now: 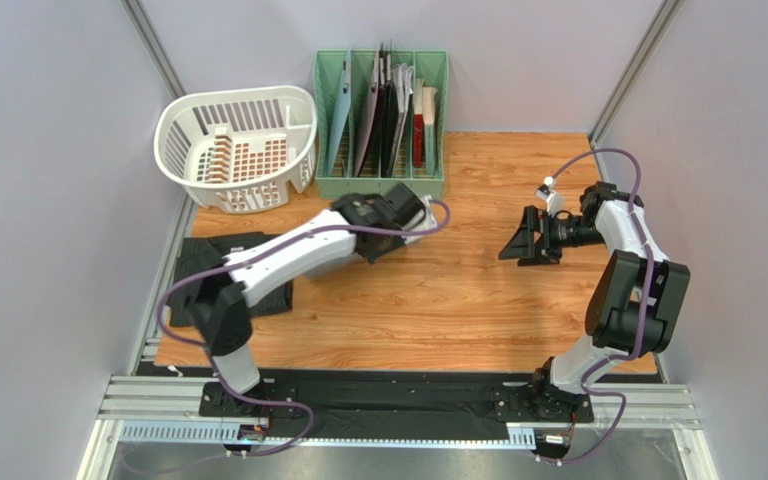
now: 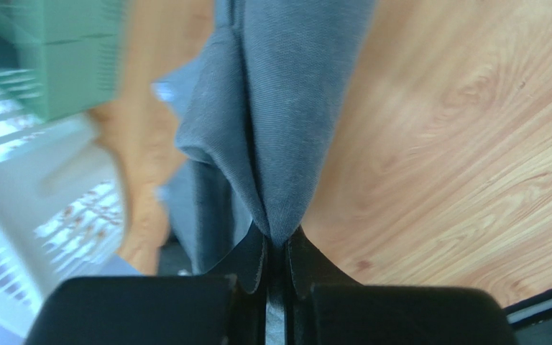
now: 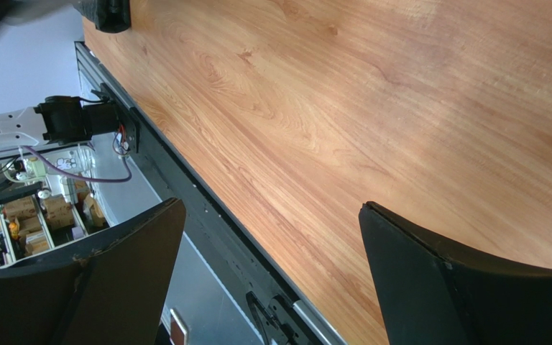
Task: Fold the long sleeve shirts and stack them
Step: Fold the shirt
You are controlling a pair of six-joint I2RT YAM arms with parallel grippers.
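One shirt is being handled: the left gripper [image 2: 277, 248] is clamping shut on a bunched fold of the grey shirt [image 2: 272, 129], whose length is running straight ahead from its tips. The right gripper [image 3: 270, 208] is gaping wide, empty. Likely the shirt is being carried for laying out; next, spreading it flat on the counter [image 1: 458, 290] ahead.

Your left arm [image 1: 278, 255] and right arm [image 1: 623, 228] have white shells, black joints, looping purple cables [image 1: 165, 305] and matte black end effector fingers [image 3: 113, 273].
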